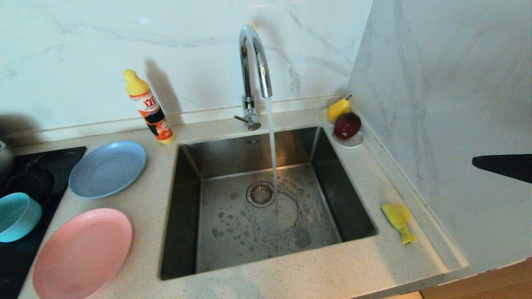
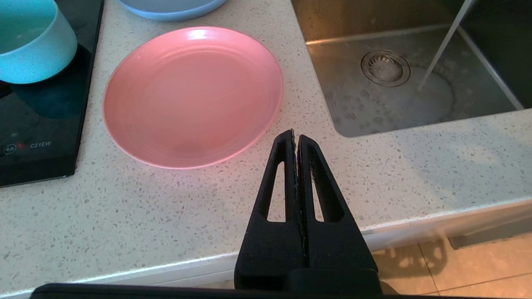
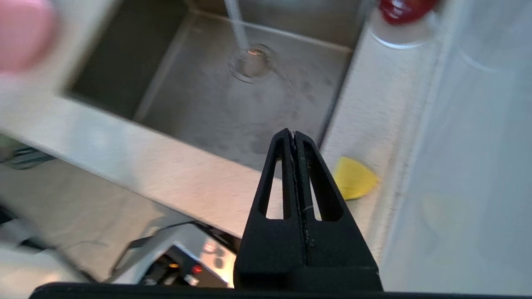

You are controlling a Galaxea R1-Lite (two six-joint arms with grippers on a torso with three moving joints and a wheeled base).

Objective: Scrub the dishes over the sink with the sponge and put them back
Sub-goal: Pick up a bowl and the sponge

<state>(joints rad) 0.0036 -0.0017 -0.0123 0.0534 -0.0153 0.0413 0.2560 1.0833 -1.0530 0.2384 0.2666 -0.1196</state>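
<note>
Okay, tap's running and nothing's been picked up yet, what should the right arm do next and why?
Probably open the right gripper and bring it down over the sponge. Its fingers are shut and empty, short of the sponge, which lies on the counter right of the sink. The dishes sit untouched on the left, so scrubbing needs the sponge first.

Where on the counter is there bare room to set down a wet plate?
Bare counter runs along the front of the sink, from the pink plate across to the sponge. Another patch lies between sponge and saucer. The left side is crowded: blue plate, pink plate, bowl, bottle.
</note>
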